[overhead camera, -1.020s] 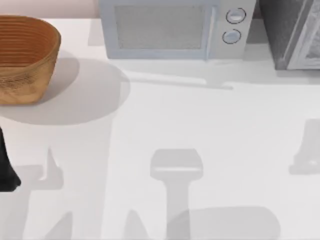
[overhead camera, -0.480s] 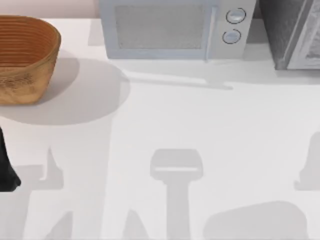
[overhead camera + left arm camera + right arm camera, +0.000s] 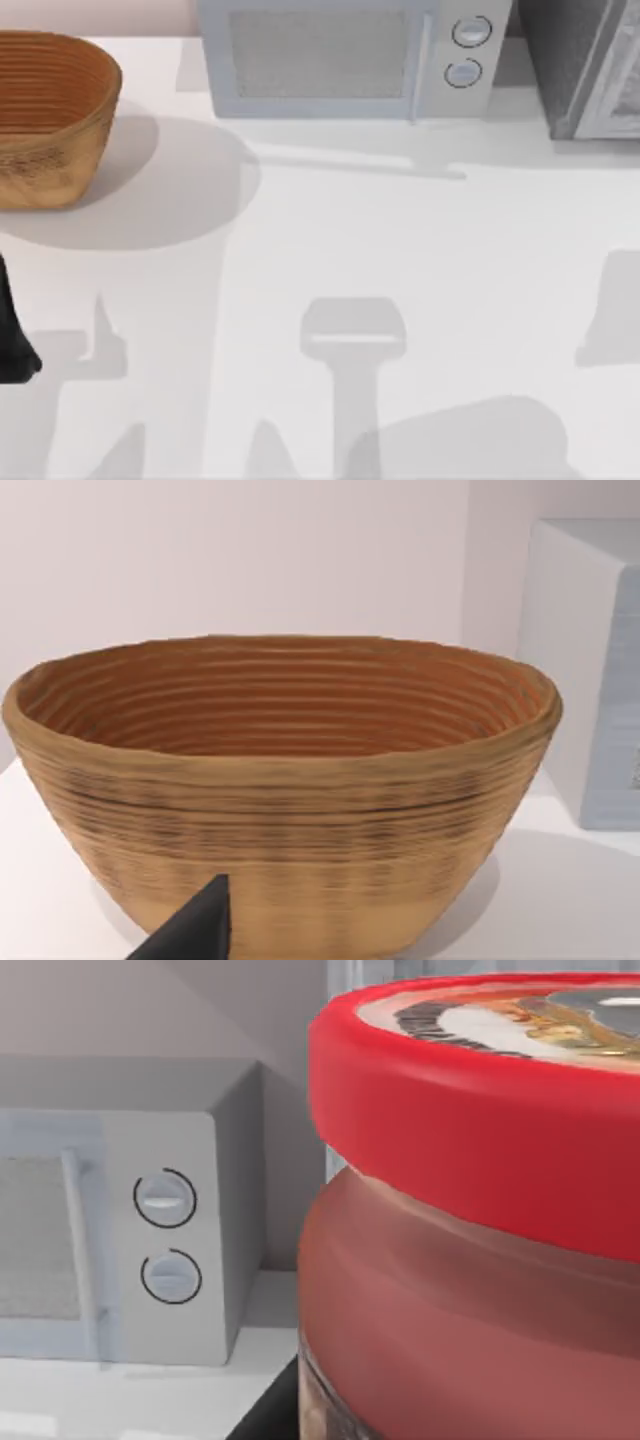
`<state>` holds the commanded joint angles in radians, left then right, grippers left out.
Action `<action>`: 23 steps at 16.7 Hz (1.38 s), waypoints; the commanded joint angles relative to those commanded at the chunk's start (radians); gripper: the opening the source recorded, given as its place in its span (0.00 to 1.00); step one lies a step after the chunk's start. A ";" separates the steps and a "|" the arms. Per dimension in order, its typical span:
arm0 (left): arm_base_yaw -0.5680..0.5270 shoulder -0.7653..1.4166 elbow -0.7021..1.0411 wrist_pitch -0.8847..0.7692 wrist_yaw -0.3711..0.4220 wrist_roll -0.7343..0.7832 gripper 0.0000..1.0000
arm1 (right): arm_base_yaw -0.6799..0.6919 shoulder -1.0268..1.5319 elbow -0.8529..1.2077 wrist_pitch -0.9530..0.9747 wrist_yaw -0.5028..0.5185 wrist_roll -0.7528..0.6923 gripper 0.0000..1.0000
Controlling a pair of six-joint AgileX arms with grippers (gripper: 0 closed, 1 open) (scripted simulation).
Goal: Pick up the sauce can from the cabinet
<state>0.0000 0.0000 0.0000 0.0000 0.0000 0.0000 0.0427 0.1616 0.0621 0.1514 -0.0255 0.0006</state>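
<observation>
Sauce can (image 3: 470, 1250): 1 counted. Very close to your R wrist cam, upright, red rim on top w/ printed emblem, reddish label below. Microwave sits beyond it in that view. Cannot tell what it rests on or whether anything grips it.
Cabinet (image 3: 585, 65): 1, far R corner of table in top view, dark speckled-grey face, pale framed panel at the edge. Stands just beside microwave, narrow gap between.
Microwave (image 3: 345, 60): 1, light grey, back-centre of table; 2 round knobs on its R side, one above the other, both also seen from R wrist cam.
Basket (image 3: 50, 115): 1, woven, brown, ribbed inside; far L of table, well apart from microwave. L wrist cam looks at it from the side; nothing seen inside as far as the rim allows.
Left gripper (image 3: 195, 930): 1 dark finger tip seen in L wrist cam, in front of basket wall. Spread of fingers: cannot tell. Dark part of your L arm at L edge of top view, near front.
Right gripper: fingers' state cannot tell.
Table (image 3: 400, 240): 1, plain white, flat, matte; several soft grey shadows across front half and at R edge.
Room: pale wall behind table, pinkish-white, plain.
</observation>
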 joint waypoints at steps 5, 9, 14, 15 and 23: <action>0.000 0.000 0.000 0.000 0.000 0.000 1.00 | 0.091 0.411 0.089 0.352 -0.061 0.004 0.00; 0.000 0.000 0.000 0.000 0.000 0.000 1.00 | 0.181 0.842 0.148 0.679 -0.122 0.012 0.00; 0.000 0.000 0.000 0.000 0.000 0.000 1.00 | 0.288 1.370 0.218 1.067 -0.195 0.023 0.00; 0.000 0.000 0.000 0.000 0.000 0.000 1.00 | 0.307 1.462 0.233 1.138 -0.207 0.024 0.00; 0.000 0.000 0.000 0.000 0.000 0.000 1.00 | 0.399 1.884 0.335 1.500 -0.269 0.016 0.00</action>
<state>0.0000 0.0000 0.0000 0.0000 0.0000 0.0000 0.4420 2.0452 0.3971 1.6518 -0.2948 0.0163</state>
